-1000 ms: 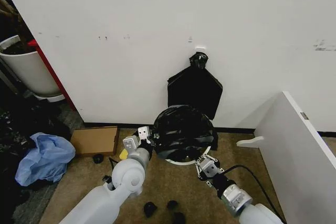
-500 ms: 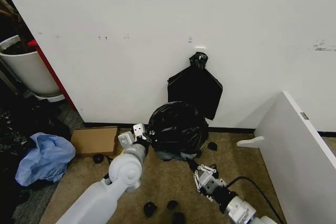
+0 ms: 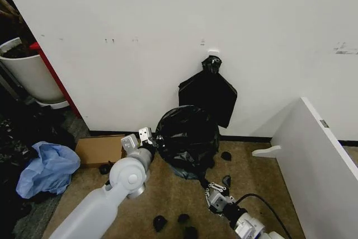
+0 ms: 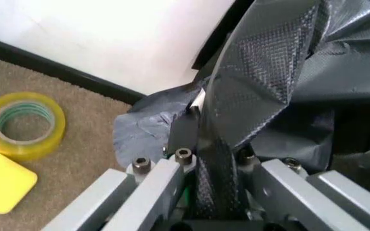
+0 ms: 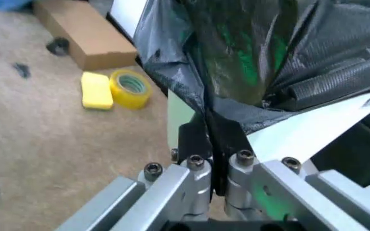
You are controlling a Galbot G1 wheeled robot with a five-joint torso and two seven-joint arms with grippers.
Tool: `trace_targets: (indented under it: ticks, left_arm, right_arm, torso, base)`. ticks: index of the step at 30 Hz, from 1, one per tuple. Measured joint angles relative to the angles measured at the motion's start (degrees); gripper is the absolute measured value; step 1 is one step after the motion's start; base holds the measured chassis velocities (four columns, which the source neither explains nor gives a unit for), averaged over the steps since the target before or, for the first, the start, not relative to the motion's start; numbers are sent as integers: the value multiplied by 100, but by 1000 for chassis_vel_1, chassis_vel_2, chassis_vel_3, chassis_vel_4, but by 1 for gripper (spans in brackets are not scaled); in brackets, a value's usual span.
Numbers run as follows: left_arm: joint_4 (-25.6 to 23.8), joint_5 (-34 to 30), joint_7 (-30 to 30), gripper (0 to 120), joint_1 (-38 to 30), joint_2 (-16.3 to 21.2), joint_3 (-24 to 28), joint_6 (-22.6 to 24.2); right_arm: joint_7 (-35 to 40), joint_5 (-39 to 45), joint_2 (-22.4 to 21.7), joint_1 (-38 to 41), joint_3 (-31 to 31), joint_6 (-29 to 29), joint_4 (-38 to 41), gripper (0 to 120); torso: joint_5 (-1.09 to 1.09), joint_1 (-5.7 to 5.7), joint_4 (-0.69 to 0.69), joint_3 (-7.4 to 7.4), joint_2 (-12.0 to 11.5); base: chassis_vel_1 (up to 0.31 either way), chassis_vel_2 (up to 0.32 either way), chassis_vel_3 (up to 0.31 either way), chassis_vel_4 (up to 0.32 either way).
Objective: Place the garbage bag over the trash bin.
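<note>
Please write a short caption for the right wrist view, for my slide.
Right claw pinches the garbage bag edge beside the white trash bin.

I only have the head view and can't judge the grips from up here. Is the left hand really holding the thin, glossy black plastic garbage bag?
Observer: Yes. The left wrist view shows the left hand shut on a twisted fold of the thin, glossy black plastic garbage bag.
Operator: And the right hand?
Observer: The right hand pinches the bag's edge, seen in the right wrist view.
Operator: Is the bin under there?
Observer: The small round white plastic trash bin shows just below that edge.
</note>
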Motion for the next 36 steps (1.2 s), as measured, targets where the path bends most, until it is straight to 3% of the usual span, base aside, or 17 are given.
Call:
trace_targets:
  ticks: [7,22,26,33,36]
  left_arm:
    - [-139,-116,12,1,200,32,-65,96]
    - [-255,-145,103,1,518,83,-181,193]
    - [-200,-133,101,1,503,64,-250,181]
    - [-51,-142,54,1,280,-3,-385,195]
    - [-51,-119,59,1,280,38,-392,195]
  right_arm:
    - [108,-113,251,40,-52,-13,-440,0]
    - [168,227,272,-54,-47,-34,-578,0]
    - [58,293,215,-128,-10,148,-539,9]
    - [94,331,209,-248,42,605,-578,39]
    - [76,434,209,-290,67,680,-536,47]
  torso:
    - [0,0,0,0,0]
    - [0,0,-1,0,0]
    - [0,0,0,0,0]
    - [0,0,-1,0,0]
    - [0,0,-1,0,0]
  base:
    - [0,0,0,0]
    - [0,0,0,0]
    - [0,0,0,0]
    - [0,0,0,0]
    - [0,0,0,0]
